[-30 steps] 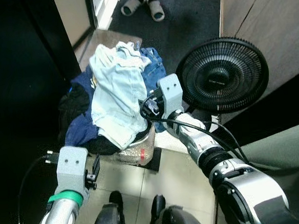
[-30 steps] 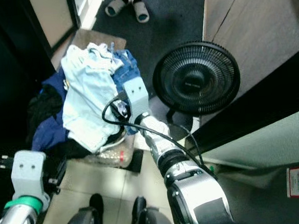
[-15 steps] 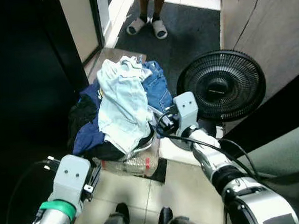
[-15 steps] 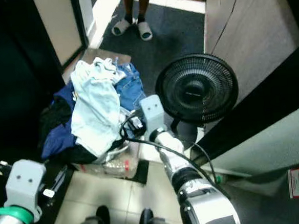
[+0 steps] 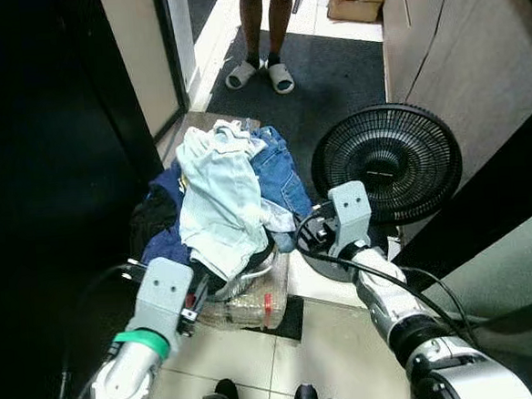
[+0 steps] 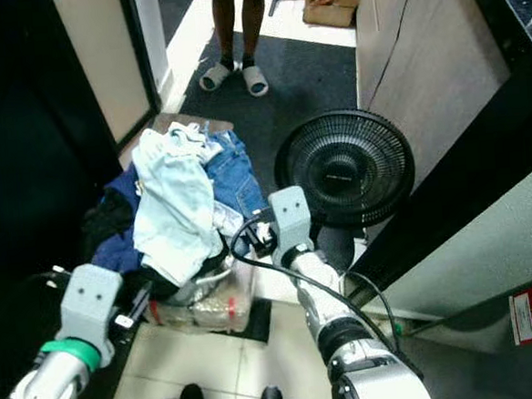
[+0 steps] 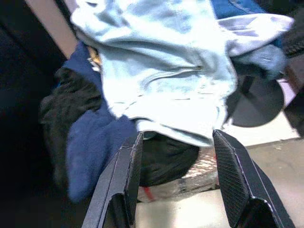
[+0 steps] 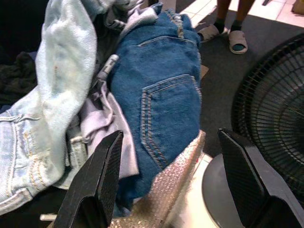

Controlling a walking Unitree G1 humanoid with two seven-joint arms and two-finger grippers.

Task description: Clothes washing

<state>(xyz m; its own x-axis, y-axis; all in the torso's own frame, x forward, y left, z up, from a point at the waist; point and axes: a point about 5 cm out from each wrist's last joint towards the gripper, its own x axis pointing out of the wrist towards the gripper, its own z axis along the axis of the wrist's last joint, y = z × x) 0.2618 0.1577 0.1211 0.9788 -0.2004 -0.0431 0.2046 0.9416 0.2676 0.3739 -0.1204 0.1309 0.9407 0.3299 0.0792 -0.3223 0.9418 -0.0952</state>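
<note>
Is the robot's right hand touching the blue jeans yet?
Apart. The right wrist view shows both black fingers spread open with bare gaps beside the jeans, which lie farther off on the clothes pile.

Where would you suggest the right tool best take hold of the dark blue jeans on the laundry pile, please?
Probably the bulging fold beside the back pocket of the dark blue jeans, approached from the fan side. That face hangs exposed over the basket edge, directly ahead of the open right tool, while the light denim garment covers the other side.
</note>
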